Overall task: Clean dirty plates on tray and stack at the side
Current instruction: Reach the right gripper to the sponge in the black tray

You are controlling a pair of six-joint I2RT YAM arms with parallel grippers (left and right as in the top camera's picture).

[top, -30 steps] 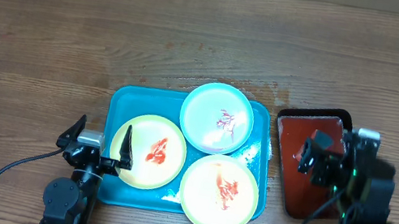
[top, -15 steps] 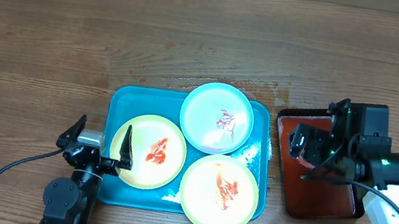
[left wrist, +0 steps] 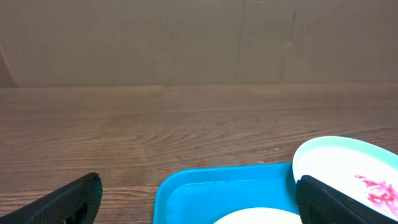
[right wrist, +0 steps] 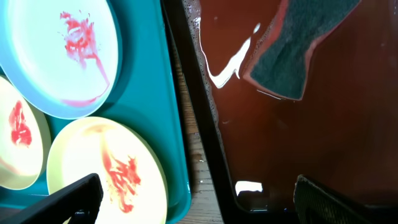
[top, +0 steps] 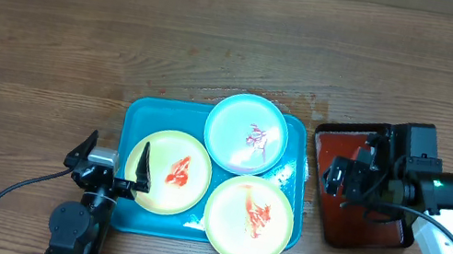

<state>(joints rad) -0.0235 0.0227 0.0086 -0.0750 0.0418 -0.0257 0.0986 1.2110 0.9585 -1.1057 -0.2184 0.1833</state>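
Three round smooth plastic plates (top: 246, 132), red-smeared, in turquoise rimmed tray (top: 152, 114), just ahead of spread left pincer (top: 116, 162). Right pincer (top: 349, 172) spread over wet red tray (top: 359, 221) holding rough dark sponge (right wrist: 298, 37).

A turquoise tray (top: 161, 114), rectangular with rounded corners and a raised rim, lies flat on the wooden surface (top: 58, 23), carrying three round shallow plates close together. A pale blue plate (top: 246, 132) sits at the far edge, streaked with red sauce. A yellow plate (top: 168, 172) at near left and another yellow plate (top: 249, 220) at near right each bear red-orange smears.
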